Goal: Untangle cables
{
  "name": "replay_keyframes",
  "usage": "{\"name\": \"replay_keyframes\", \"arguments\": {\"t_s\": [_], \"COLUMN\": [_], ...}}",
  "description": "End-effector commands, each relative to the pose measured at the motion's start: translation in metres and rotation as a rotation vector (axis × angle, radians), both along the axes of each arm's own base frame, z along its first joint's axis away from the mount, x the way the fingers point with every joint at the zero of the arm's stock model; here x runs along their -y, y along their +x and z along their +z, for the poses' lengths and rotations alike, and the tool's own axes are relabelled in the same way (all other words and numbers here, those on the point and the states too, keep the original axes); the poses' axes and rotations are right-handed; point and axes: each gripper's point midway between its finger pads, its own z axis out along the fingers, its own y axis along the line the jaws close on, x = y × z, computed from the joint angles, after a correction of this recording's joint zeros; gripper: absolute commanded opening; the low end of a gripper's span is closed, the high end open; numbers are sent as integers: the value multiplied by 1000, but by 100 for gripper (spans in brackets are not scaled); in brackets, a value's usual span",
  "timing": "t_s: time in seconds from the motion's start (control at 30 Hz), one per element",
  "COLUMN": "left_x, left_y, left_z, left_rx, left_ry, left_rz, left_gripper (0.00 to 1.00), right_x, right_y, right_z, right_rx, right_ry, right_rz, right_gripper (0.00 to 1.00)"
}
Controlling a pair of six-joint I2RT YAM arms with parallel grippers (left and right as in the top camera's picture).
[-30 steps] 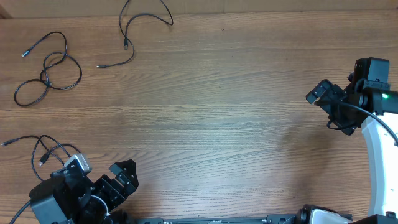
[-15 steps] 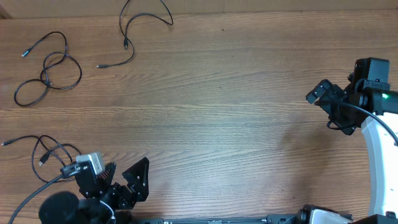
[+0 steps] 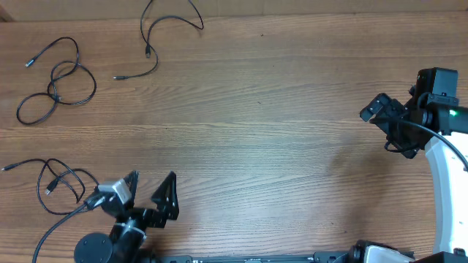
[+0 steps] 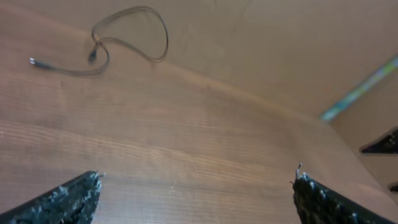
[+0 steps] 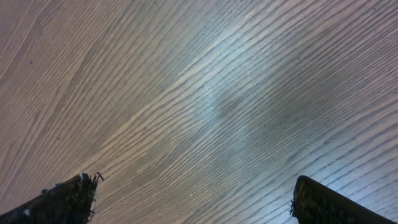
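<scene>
Three thin black cables lie apart on the wooden table. One cable (image 3: 54, 86) is coiled in loops at the far left. A second cable (image 3: 148, 52) curves along the far edge, and the left wrist view shows that cable (image 4: 166, 37) well ahead of the fingers. The third cable (image 3: 29, 161) lies bunched at the near left, just left of my left arm. My left gripper (image 3: 152, 179) (image 4: 196, 186) is open over bare wood, holding nothing. Over at the right edge, my right gripper (image 3: 376, 130) (image 5: 193, 190) is open too, with only wood grain between its fingers.
The wooden table (image 3: 256, 131) runs on past the left of the overhead view. The right arm's white base and its own thick wire (image 3: 439, 146) stand at the right edge.
My left arm has swung round and shifted right, so its open jaws now point toward the far side of the table. The right arm and the cables have not moved.
</scene>
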Motion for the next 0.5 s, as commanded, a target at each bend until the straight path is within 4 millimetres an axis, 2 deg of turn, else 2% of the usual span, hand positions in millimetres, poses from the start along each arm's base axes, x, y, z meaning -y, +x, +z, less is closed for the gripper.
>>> {"name": "replay_keyframes", "arguments": {"t_s": [0.0, 0.13, 0.37, 0.47], "left_x": [-8, -8, -8, -19], "left_y": [20, 36, 47, 52], "left_z": [-18, -30, -45, -48], "left_rx": [44, 107, 155, 166], "left_ry": [52, 95, 170, 194], "left_rz": [41, 34, 28, 87], "left_gripper": [99, 100, 100, 100], "right_x": [4, 4, 4, 4], "right_y": [5, 5, 5, 5], "right_z": [8, 8, 8, 8], "right_rx": [26, 26, 26, 26], "right_ry": [-14, -15, -14, -14], "right_rz": [-8, -8, -8, -8], "right_gripper": [100, 100, 100, 100]}}
